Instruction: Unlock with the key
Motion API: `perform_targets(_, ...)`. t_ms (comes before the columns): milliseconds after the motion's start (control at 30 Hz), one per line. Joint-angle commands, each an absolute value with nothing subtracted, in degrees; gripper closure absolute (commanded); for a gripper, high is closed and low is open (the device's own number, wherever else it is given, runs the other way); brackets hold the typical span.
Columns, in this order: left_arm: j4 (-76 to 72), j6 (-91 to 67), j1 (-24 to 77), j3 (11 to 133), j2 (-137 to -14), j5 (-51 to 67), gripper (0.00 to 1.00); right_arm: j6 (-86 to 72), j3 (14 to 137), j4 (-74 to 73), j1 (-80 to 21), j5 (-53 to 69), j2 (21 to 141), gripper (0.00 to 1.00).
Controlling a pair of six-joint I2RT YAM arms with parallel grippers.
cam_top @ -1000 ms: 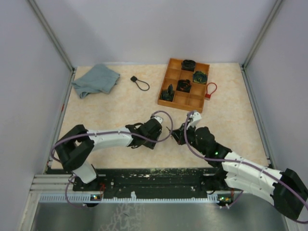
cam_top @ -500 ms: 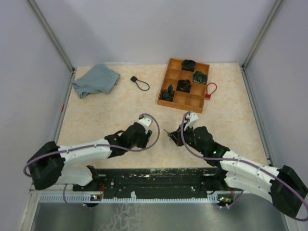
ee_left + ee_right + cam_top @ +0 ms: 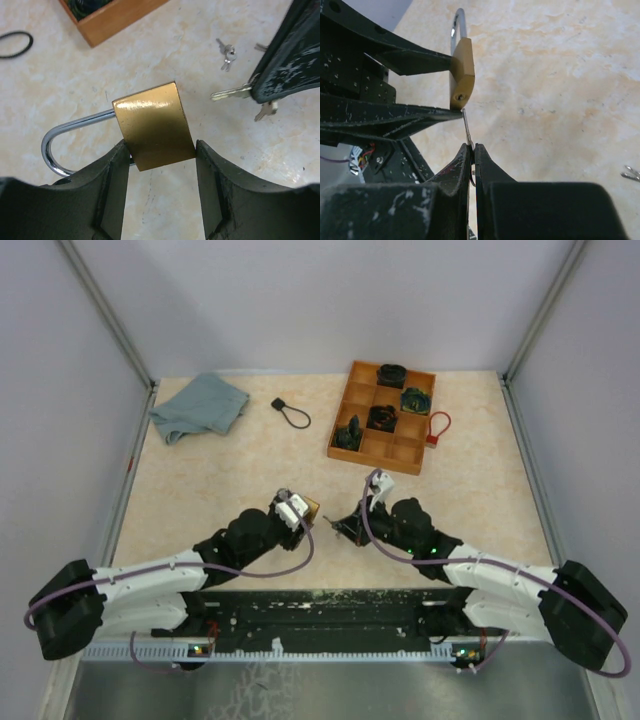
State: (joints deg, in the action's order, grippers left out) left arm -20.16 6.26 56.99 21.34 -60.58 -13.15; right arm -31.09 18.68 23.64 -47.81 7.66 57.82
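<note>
Tray [image 3: 385, 415] and cloth [image 3: 198, 406] lie far, loose keys [image 3: 226, 51] nearby. Left gripper [image 3: 160, 150] clamps padlock [image 3: 152, 125]; right gripper [image 3: 472, 147], pinching key [image 3: 467, 127], points it at the padlock's base.

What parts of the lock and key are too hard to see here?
Top view: the padlock is tiny and mostly covered by the left gripper.
Right wrist view: the head of the key is buried inside the right gripper; whether its tip has entered the keyhole is too small to tell.
Left wrist view: the wooden tray is cut off by the top edge, and the padlock's keyhole faces away.
</note>
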Motion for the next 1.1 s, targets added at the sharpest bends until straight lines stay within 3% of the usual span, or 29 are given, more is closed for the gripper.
perform_targets(0, -32.0, 14.5, 56.8, 20.3, -57.3, -5.7, 1.00, -32.0, 22.0, 31.1, -48.6, 11.1, 58.9, 1.00)
perform_targets(1067, -34.7, 18.7, 56.8, 18.7, -55.2, -2.3, 1.00, -33.4, 21.8, 33.5, -48.7, 12.7, 57.8, 1.00)
